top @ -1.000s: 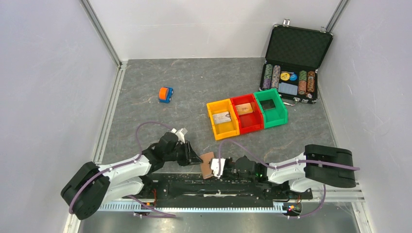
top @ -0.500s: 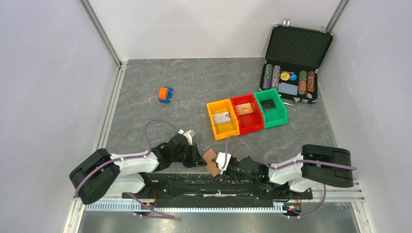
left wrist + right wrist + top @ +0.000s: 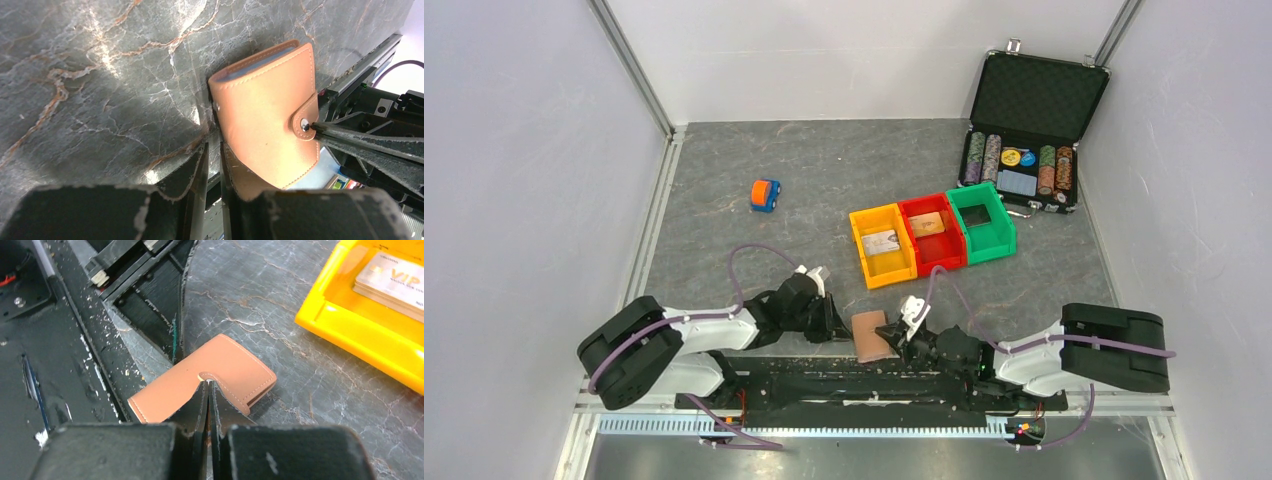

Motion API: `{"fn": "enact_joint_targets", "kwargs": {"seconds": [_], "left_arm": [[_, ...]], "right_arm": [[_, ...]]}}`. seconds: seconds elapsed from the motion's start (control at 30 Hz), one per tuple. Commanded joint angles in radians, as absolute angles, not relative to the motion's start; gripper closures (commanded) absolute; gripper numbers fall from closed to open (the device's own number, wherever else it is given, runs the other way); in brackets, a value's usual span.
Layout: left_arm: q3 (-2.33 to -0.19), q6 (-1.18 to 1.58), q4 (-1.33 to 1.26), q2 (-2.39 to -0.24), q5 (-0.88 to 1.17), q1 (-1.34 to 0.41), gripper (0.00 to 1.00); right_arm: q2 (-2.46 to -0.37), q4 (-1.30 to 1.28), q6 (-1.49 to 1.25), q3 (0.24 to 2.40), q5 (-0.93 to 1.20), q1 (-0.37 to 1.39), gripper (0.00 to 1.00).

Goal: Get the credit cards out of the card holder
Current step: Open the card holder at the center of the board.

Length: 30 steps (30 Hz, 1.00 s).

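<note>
Bright, even light; white glare streaks the tabletop [image 3: 107, 47]; soft shadows.

Orange toy car [image 3: 765, 195] far ahead of my left end effector [image 3: 840, 327], yellow bin [image 3: 890, 268], red bin [image 3: 940, 256], green bin [image 3: 996, 243] touching in a row ahead of my right end effector [image 3: 897, 339], open chip case [image 3: 1039, 95] beyond them, marbled counter [image 3: 824, 160]

A moment ago the card holder [image 3: 871, 335] was tipped up between the two grippers. Now it lies flatter on the table [image 3: 824, 180], a little further right along the near edge. The right gripper [image 3: 902, 338], pinching its strap, has gone to the right with it. The left gripper [image 3: 836, 325] has followed it over, and its jaws have come closer together. The left arm [image 3: 704, 325] has swung in from the left side.
</note>
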<state>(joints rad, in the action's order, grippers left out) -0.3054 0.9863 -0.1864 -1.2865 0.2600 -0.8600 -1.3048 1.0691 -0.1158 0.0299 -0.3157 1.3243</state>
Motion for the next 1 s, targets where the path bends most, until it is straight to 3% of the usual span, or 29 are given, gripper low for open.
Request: {"fn": "enact_joint_targets", "kwargs": {"seconds": [0.0,0.13,0.33,0.53,0.6,0.67,0.73,0.97], "left_arm": [[-0.282,0.954,-0.037,-1.340,0.160,-0.863,0.77],[-0.289,0.965,-0.008,-1.301,0.165,-0.864,0.73],[-0.309,1.025,0.150,-1.070,0.120,-0.865,0.47],[-0.309,1.025,0.135,-0.919,0.123,-0.865,0.37],[-0.309,1.020,0.130,-0.913,0.126,-0.865,0.37],[-0.318,1.009,0.141,-0.919,0.132,-0.865,0.37],[-0.329,0.999,0.161,-0.916,0.126,-0.865,0.37],[-0.340,0.977,0.233,-0.825,0.033,-0.865,0.37]], "right_arm": [[-1.301,1.155,-0.264,0.012,-0.383,1.306,1.00],[-1.321,1.230,-0.302,-0.033,-0.363,1.295,1.00],[-1.319,1.277,-0.206,-0.029,-0.263,1.295,1.00],[-1.348,1.281,-0.152,-0.008,-0.215,1.295,1.00],[-1.341,1.130,-0.168,0.069,-0.265,1.295,1.00],[-1.326,0.861,-0.193,0.190,-0.328,1.296,0.88],[-1.320,0.622,-0.246,0.281,-0.395,1.297,0.83],[-1.289,0.228,-0.452,0.415,-0.484,1.303,0.70]]}}
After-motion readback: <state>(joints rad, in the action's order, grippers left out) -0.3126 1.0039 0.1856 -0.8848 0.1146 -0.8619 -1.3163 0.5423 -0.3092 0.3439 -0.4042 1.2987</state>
